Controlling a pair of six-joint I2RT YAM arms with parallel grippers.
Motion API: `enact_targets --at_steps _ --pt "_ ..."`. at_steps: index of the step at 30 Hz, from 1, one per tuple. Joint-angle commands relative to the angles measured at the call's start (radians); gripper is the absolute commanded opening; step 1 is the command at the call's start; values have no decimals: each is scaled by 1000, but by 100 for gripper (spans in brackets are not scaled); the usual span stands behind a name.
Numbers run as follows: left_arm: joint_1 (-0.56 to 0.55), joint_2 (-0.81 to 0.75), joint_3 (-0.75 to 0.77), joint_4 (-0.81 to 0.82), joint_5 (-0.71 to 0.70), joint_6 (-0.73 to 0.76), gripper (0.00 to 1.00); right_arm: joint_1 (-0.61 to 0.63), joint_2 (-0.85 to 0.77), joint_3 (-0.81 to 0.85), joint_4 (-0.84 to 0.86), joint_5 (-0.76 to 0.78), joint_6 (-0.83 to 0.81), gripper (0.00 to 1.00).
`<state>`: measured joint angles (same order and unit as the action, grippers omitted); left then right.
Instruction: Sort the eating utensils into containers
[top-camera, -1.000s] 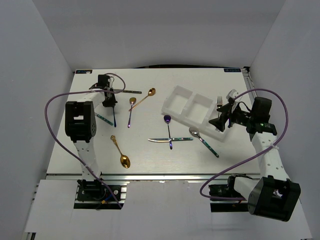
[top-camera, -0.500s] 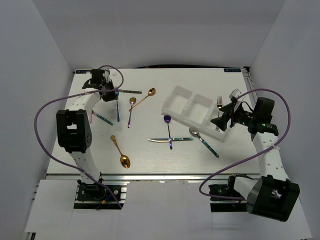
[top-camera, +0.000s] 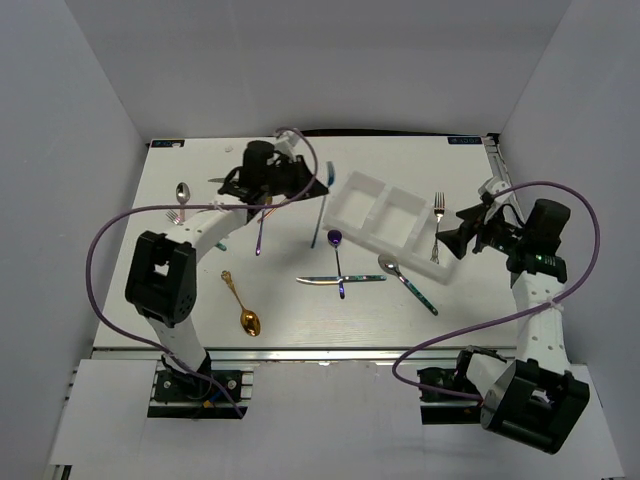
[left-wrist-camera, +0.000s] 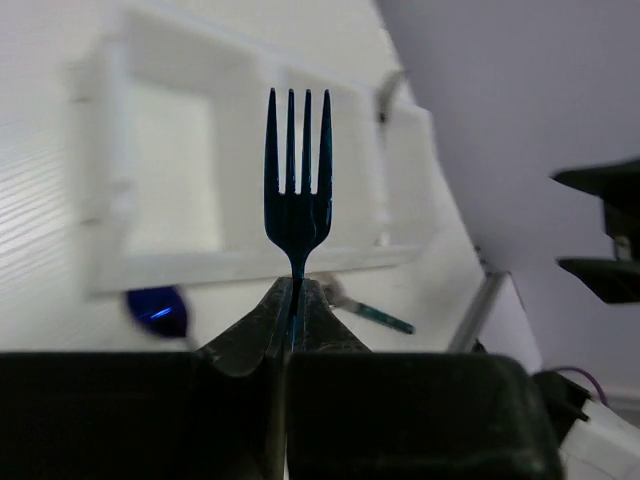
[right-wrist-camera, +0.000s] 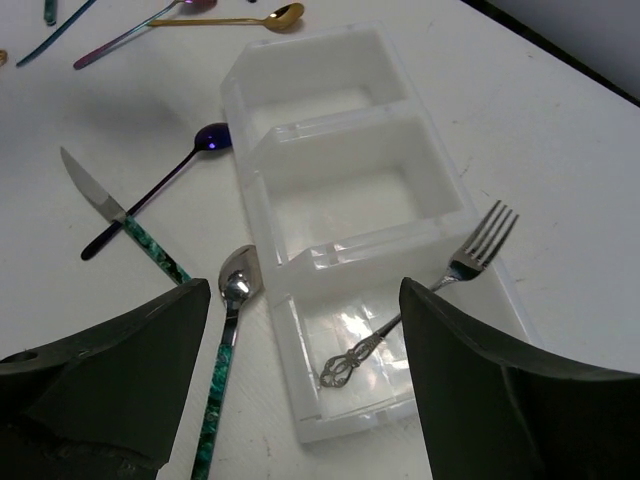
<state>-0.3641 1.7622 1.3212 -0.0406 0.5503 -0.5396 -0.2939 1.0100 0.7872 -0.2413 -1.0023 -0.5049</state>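
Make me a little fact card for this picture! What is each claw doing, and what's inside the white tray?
left claw: shut on the handle of a dark blue metal fork, tines sticking out
right claw: open, holding nothing
tray: white plastic tray with three compartments
inside tray: one silver fork in the end compartment, tines leaning over the rim
outside tray: gold spoon, purple spoon, and others

Blue fork (left-wrist-camera: 297, 170) in left pincer (left-wrist-camera: 293, 310)

I see a glossy, dark metallic blue fork (left-wrist-camera: 297, 190), a shiny embossed silver fork (right-wrist-camera: 440, 285), a smooth, glossy white plastic tray (right-wrist-camera: 340, 128) and a matt, finely ribbed tabletop (right-wrist-camera: 570, 200).
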Motion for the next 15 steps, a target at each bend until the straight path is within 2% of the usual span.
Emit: enact_targets --at_steps 1,6,9,15 --pt "-117 9 29 254 79 -120 0 -57 -30 -8 76 -30 65 82" --pt "-280 204 249 274 39 -120 0 -112 -74 -35 144 -27 132 82" --pt "-327 295 358 274 27 -140 0 -142 -90 -43 160 -32 149 83" --pt "-389 526 673 275 -39 -168 0 -177 -90 -49 177 -52 172 83"
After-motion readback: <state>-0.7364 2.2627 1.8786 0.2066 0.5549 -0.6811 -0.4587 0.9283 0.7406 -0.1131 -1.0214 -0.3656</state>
